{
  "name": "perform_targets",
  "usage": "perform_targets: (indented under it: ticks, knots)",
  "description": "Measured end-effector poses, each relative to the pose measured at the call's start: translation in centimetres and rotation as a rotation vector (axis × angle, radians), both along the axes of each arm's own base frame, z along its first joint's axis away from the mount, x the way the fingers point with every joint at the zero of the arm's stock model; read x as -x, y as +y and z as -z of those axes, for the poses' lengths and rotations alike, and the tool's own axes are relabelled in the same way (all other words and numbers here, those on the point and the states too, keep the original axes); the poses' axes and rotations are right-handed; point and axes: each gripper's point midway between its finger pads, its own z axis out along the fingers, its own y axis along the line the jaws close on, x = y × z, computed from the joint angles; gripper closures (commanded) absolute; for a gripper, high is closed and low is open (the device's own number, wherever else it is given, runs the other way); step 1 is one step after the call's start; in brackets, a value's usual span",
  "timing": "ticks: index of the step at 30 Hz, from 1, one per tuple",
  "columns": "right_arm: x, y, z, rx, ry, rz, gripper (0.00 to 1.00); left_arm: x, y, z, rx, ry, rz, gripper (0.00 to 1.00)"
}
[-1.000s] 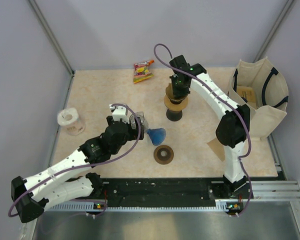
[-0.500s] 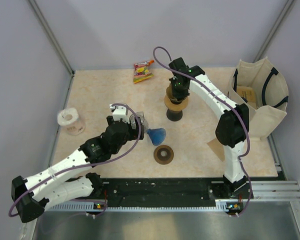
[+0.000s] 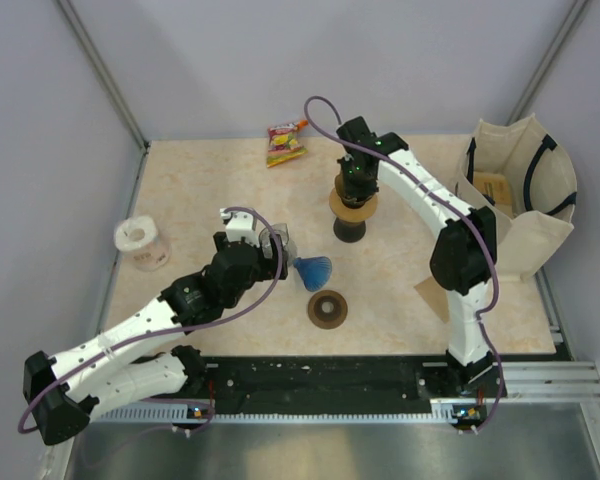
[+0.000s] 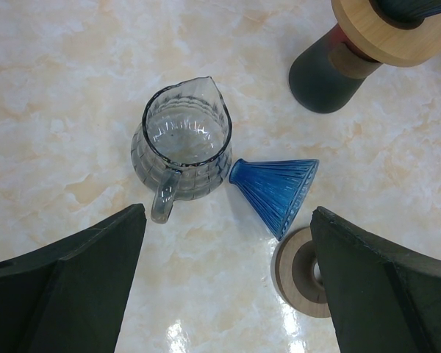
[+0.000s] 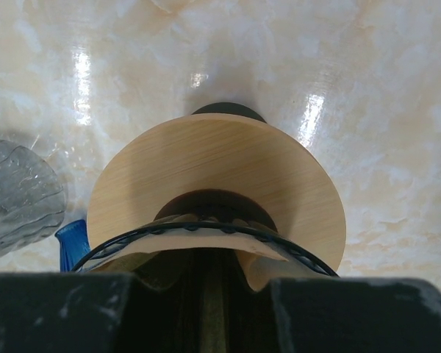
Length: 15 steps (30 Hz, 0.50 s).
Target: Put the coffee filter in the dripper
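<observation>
The dripper [image 5: 295, 251] is a dark glass cone in a round wooden collar [image 3: 352, 207] on a dark base [image 3: 349, 231], right of centre at the back. My right gripper [image 3: 353, 185] is tilted over it. In the right wrist view the cream coffee filter [image 5: 181, 243] lies crumpled inside the dripper's rim, and the right gripper [image 5: 220, 279] is shut on its near edge. The top view hides the filter under the gripper. My left gripper [image 4: 226, 213] hangs open near the table's middle, above a glass pitcher [image 4: 184, 143], holding nothing.
A blue ribbed cone [image 4: 275, 191] lies on its side beside the pitcher, with a loose wooden ring [image 3: 327, 309] in front of it. A paper roll [image 3: 143, 243] stands left, a snack packet [image 3: 285, 142] at the back, a canvas bag [image 3: 520, 190] right.
The right wrist has shifted very slightly over the dripper. The left arm has not moved.
</observation>
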Motion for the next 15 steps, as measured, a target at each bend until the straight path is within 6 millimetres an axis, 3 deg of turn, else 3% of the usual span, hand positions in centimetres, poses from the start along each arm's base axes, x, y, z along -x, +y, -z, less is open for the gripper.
perform_targets:
  ticks: [15]
  knots:
    - [-0.23, 0.00, 0.31, 0.024, 0.005, -0.036, 0.86, 0.03, 0.11, 0.43, -0.006, 0.005, -0.002, 0.01]
